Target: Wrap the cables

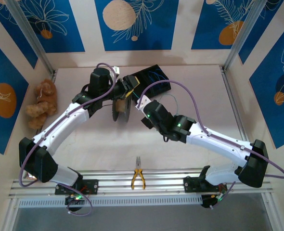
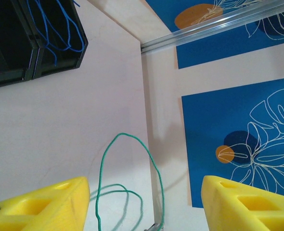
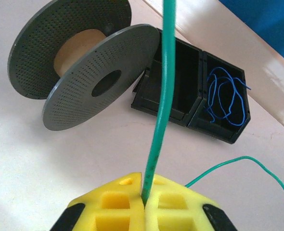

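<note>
My right gripper (image 3: 144,192) is shut on a green cable (image 3: 162,101), which rises straight up from between its yellow fingertips. The cable's other stretch loops over the table (image 2: 124,134) between the fingers of my left gripper (image 2: 147,211), which stands open and touches nothing. A grey perforated spool (image 3: 84,72) stands on its edge just left of the held cable. Behind it a black two-part box (image 3: 173,91) holds curly blue cables (image 3: 224,94). From above, both grippers (image 1: 129,86) (image 1: 143,102) meet near the spool (image 1: 119,110) and the box (image 1: 151,79).
Yellow-handled pliers (image 1: 138,177) lie near the front rail between the arm bases. A brown teddy bear (image 1: 42,103) sits at the left wall. Blue patterned walls close the table on three sides, and the right wall stands well beyond the green loop (image 2: 238,125).
</note>
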